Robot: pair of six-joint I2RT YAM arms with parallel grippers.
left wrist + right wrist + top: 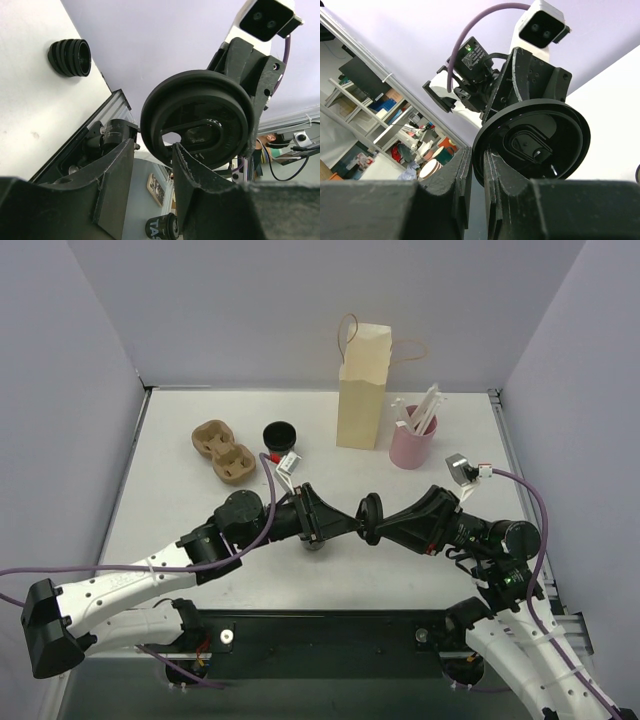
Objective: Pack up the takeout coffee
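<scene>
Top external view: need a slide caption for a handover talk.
Right arm's jaws pinch a round black plastic lid, left arm's open jaws at its rim, tan paper bag behind.

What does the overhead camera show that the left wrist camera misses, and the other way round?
Only overhead: the paper bag, pink cup of white sticks and cardboard cup carrier. Only left wrist: the ribbed black object. Both: the left pincer with fingers apart near the rim of the black lid.

A black lid (370,516) stands on edge at mid-frame. A black cup (280,433), brown carrier (222,450) and upright tan bag (362,385) sit across the upper middle.
</scene>
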